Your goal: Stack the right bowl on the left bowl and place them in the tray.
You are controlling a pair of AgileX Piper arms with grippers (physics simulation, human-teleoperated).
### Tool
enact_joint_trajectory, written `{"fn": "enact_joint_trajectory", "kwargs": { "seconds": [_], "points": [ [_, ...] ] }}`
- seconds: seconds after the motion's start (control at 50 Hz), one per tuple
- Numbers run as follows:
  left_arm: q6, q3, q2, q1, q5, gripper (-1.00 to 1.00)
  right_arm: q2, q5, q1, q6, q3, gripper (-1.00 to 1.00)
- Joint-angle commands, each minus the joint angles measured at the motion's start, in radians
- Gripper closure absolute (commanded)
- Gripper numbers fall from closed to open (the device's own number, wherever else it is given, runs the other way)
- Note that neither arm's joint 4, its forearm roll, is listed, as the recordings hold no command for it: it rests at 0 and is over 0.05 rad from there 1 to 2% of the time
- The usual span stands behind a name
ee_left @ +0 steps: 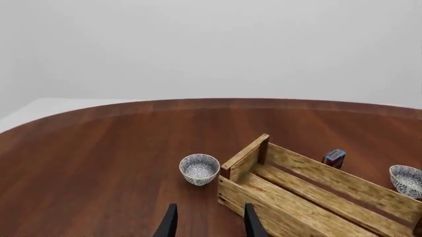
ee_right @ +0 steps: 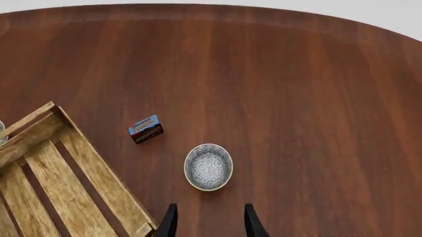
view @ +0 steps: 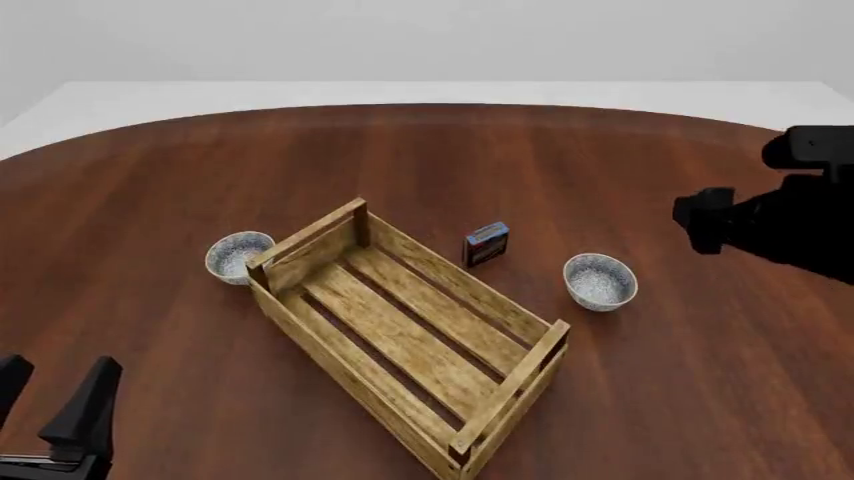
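The left bowl (view: 238, 256), white with a blue pattern, stands on the table just off the tray's far left end; it also shows in the left wrist view (ee_left: 199, 169). The right bowl (view: 599, 281), of the same kind, stands right of the tray and shows in the right wrist view (ee_right: 208, 166). The tray (view: 461, 282) is a light-wood slatted crate lying diagonally, empty. My left gripper (ee_left: 211, 223) is open and empty, near the table's front left, short of the left bowl. My right gripper (ee_right: 209, 222) is open and empty, held above and just short of the right bowl.
A small dark box (view: 486, 243) stands between the tray and the right bowl, close to the tray's long side. The round brown table (view: 441, 150) extends well beyond the objects. My right arm (view: 787, 215) hangs over the table's right side.
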Motion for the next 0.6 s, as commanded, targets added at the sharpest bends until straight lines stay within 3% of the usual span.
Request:
{"fn": "enact_joint_trajectory", "kwargs": {
  "seconds": [0.02,0.6],
  "points": [
    [-0.005,-0.003,-0.003,0.002,0.003,-1.00,0.154,0.027,0.009,0.013,-0.077,-1.00],
    [-0.012,0.004,0.001,-0.009,-0.003,-1.00,0.452,-0.064,-0.026,0.034,-0.153,-1.00]
  ]
}}
